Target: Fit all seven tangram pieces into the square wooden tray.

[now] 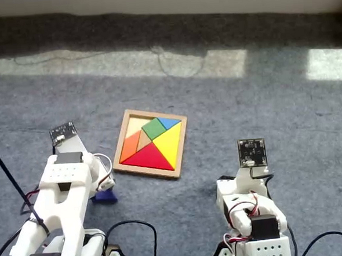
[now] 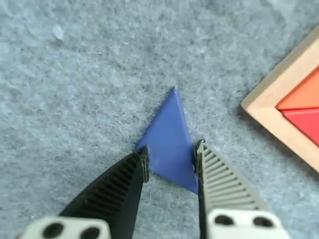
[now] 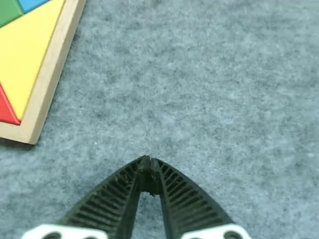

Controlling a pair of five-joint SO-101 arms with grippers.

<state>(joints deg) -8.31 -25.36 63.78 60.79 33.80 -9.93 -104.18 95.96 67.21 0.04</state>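
The left gripper point(image 2: 172, 155) is closed onto a dark blue triangle point(image 2: 169, 144). One finger tip rests against each of two opposite edges, and the piece lies flat on the grey worktop point(image 2: 75, 74). In the high view this blue triangle point(image 1: 106, 196) lies near the square wooden tray point(image 1: 144, 171), off the tray corner that faces the left arm. A corner of the tray rim point(image 2: 279, 99) appears beside the gripper in the left wrist view, apart from the triangle.

The right gripper point(image 3: 150, 175) has its fingers together, tips meeting, with nothing between them. It hangs over bare worktop off the tray's corner point(image 3: 47, 79) on the yellow side, apart from the rim.

Inside the tray:
- a red triangle point(image 1: 146, 158) lies along the edge nearest the arms;
- a yellow triangle point(image 1: 169, 143) lies along the edge towards the right arm;
- an orange piece point(image 1: 129, 145) lies along the edge towards the left arm;
- a green piece point(image 1: 155, 128), a light blue piece point(image 1: 169, 123) and a pale cream area point(image 1: 134, 127) lie along the far edge;
- a small tan triangular area point(image 1: 144, 140) lies at the centre.
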